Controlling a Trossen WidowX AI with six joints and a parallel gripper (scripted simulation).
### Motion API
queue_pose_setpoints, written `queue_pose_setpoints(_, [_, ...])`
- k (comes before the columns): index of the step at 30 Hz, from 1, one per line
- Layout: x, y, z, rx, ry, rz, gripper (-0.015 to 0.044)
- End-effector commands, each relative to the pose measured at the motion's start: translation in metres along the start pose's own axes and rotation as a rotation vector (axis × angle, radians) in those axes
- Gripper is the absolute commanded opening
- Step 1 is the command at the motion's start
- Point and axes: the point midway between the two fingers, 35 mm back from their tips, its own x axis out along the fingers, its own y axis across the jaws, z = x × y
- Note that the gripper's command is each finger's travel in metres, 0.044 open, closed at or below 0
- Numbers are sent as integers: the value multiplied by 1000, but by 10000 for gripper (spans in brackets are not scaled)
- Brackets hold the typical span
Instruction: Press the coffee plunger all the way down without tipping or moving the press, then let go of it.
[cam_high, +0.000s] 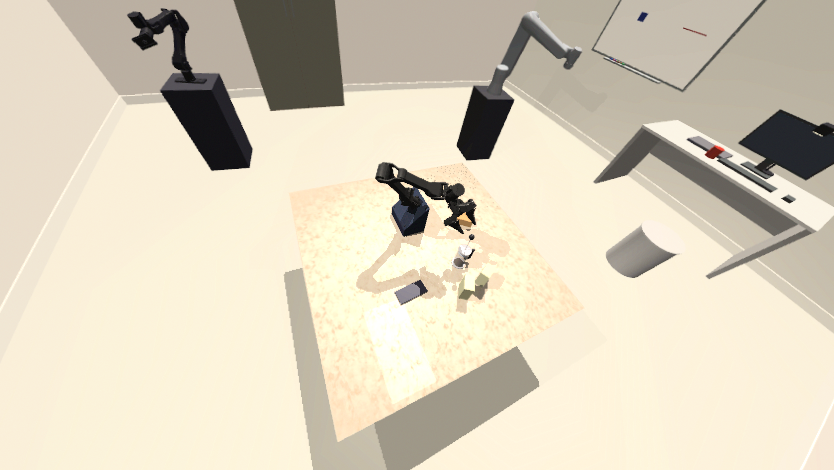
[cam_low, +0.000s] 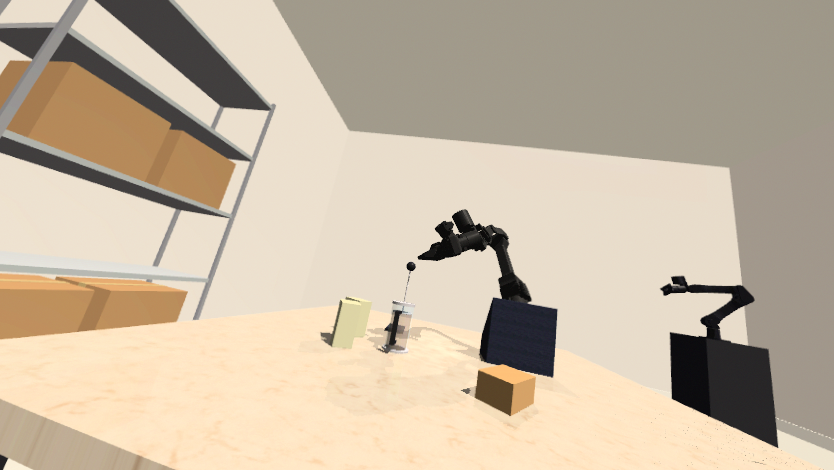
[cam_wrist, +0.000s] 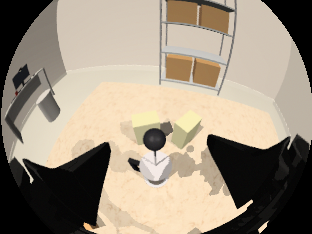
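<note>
The coffee press (cam_high: 465, 252) (cam_low: 403, 333) (cam_wrist: 155, 169) stands upright on the table, a clear body with a black side handle. Its plunger is up: the thin rod rises well above the lid to a black ball knob (cam_high: 471, 237) (cam_low: 410, 266) (cam_wrist: 154, 139). My gripper (cam_high: 468, 228) (cam_low: 420, 257) (cam_wrist: 159, 144) is open and empty. In the exterior view its fingertips are slightly above the knob's height and a little to its right, on the arm-base side. In the wrist view the knob appears between the spread fingers, with the press below it. I see no contact with the knob.
Two pale yellow blocks (cam_high: 468, 284) (cam_low: 346, 324) (cam_wrist: 186, 131) stand close beyond the press. An orange block (cam_low: 504, 388) lies on the table (cam_high: 326, 350) (cam_low: 233, 397) near the dark arm base (cam_high: 410, 217) (cam_low: 519, 338). A dark flat slab (cam_high: 410, 292) lies farther off.
</note>
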Motion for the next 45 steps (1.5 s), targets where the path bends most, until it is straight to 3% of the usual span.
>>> queue_pose_setpoints(1, [5,2,-14,-6,4,7,440])
queue_pose_setpoints(32, [45,2,-14,-7,2,6,440])
queue_pose_setpoints(44, [45,2,-14,-7,2,6,125])
queue_pose_setpoints(45, [45,2,-14,-7,2,6,118])
